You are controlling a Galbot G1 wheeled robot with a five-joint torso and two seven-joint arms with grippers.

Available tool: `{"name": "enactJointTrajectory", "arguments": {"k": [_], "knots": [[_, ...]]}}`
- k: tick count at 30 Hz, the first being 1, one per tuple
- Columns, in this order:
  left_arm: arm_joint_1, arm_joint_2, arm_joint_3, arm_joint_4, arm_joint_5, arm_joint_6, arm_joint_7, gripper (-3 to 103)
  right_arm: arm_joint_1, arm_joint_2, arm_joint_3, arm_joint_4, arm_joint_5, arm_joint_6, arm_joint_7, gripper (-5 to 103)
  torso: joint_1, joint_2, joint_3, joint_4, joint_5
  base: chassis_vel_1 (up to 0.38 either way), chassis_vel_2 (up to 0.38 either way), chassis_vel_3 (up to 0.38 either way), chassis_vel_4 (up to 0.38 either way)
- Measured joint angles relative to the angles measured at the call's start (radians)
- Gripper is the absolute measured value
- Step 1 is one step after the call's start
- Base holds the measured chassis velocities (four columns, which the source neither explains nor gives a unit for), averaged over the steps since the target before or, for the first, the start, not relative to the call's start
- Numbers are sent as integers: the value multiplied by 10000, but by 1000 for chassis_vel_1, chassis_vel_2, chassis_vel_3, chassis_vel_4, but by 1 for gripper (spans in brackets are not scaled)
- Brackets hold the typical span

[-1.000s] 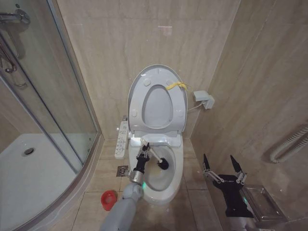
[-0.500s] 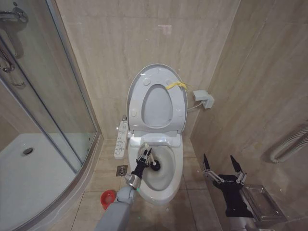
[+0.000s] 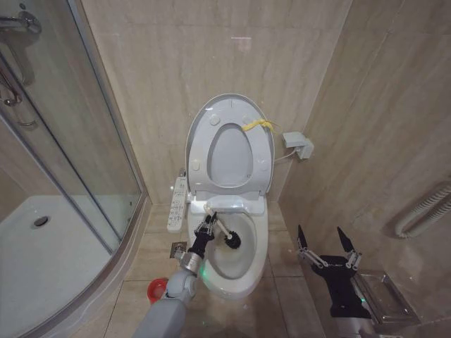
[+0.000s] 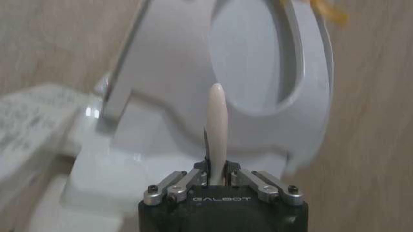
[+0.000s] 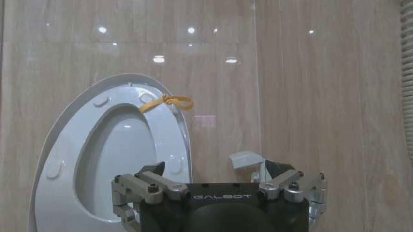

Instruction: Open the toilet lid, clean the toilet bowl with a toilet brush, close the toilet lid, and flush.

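The toilet lid stands upright against the wall, the seat ring raised against it, and a yellow strip is tied at its edge. Below lies the open toilet bowl. My left gripper hangs over the bowl's left rim, shut on the white handle of the toilet brush. The dark brush head is down inside the bowl. My right gripper waits open to the right of the toilet, holding nothing. The right wrist view faces the raised lid and its yellow strip.
A glass shower enclosure with a white tray fills the left side. A white control panel hangs beside the toilet, and a red holder cup sits on the floor tiles. On the right wall are a white box and a ribbed hose.
The left gripper has shifted slightly left and back while the brush head swept left and then a little right inside the bowl. The right arm has not moved.
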Motion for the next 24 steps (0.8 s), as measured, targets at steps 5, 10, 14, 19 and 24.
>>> {"name": "enactJointTrajectory", "arguments": {"k": [5, 10, 14, 19, 24], "knots": [[567, 270, -202, 236, 1351, 419, -531, 15, 0, 0, -1, 0, 0, 0, -2, 100, -1, 1, -1, 10, 4, 0, 0, 0, 0], [663, 459, -369, 221, 1877, 358, -705, 15, 0, 0, 0, 0, 0, 0, -1, 100, -1, 1, 0, 3, -2, 0, 0, 0, 0], [438, 474, -373, -274, 1357, 220, -790, 15, 0, 0, -1, 0, 0, 0, -1, 100, 0, 1, 1, 3, 3, 0, 0, 0, 0], [352, 336, -305, -500, 957, 49, -770, 15, 0, 0, 0, 1, 0, 0, -1, 100, 1, 0, 1, 3, -1, 0, 0, 0, 0], [645, 306, -300, -79, 1431, 144, -790, 15, 0, 0, -1, 0, 0, 0, -1, 100, 0, -1, 2, 6, -1, 0, 0, 0, 0]]}}
